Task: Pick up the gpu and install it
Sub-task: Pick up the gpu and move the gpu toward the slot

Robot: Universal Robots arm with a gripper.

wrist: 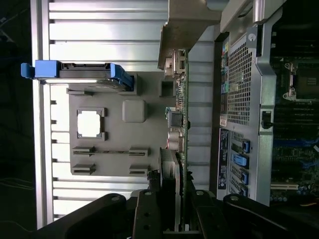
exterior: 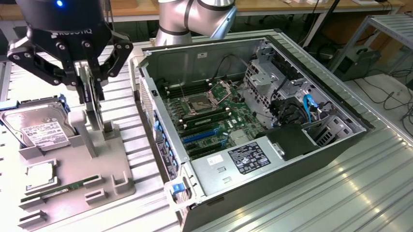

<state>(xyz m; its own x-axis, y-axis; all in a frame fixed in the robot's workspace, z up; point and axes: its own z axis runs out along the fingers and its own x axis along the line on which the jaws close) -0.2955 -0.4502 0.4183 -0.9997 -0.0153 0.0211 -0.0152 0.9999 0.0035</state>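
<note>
- Clearly, in the exterior view: high on that view's left, gripper [exterior: 88, 82] pinched tight onto the gpu [exterior: 92, 104], one finger pressed against each face.
- Held upright and edge-on, with the lower end of the gpu down among the posts of the grey holder tray [exterior: 106, 174]; cannot tell whether seated in its slot or just clear of it.
- On the same tray: hard drive [exterior: 36, 128] leaning at the far left, square CPU [exterior: 40, 174] nearer the camera, long RAM stick [exterior: 61, 189] lying close to the front edge.
- Just beside the tray, on the exterior view's right: open computer case [exterior: 258, 121] on the ribbed metal table [exterior: 361, 183], with the motherboard [exterior: 206, 111] exposed inside.
- Then the wrist view: dark fingers closed around the thin green edge of the gpu, with a pale metal bracket [wrist: 185, 35] at the end farthest from the gripper.
- To one side of the card, the tray with the hard drive in blue rails and the CPU in its pocket; on the other side, the perforated rear wall of the case, apart from the card.
</note>
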